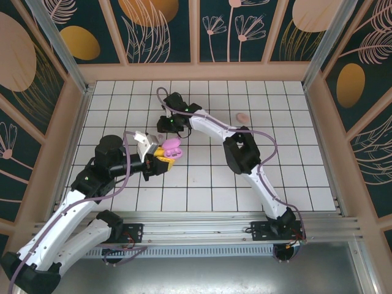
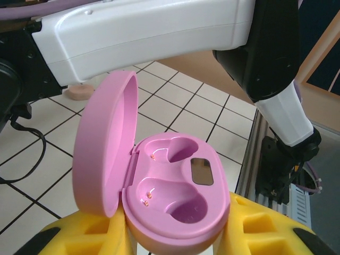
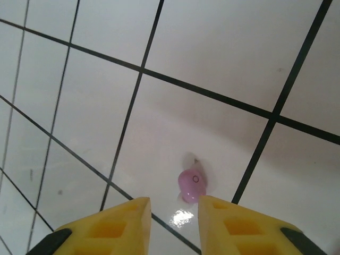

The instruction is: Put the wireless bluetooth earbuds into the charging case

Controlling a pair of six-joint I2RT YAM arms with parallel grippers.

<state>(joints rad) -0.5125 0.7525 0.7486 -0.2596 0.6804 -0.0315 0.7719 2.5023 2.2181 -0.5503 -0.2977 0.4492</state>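
Reaching: our right arm (image 1: 211,125) is the farther one; its jaws stand narrowly parted and empty.
Earbud (image 3: 191,186): on the tabletop (image 3: 223,69), just beyond the tips, slightly off their midline, long axis pointing away.
Charging case (image 2: 178,202): lid open, both wells empty, clamped in our left jaws.

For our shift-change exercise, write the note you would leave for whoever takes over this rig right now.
Left gripper: shut on the charging case, lid open, both wells empty.
Right gripper: open, low over the tiles, one earbud lying just ahead of its jaws, not gripped.
Done: case open and presented.
Left: grasp that earbud and seat it in a well; none is in yet.
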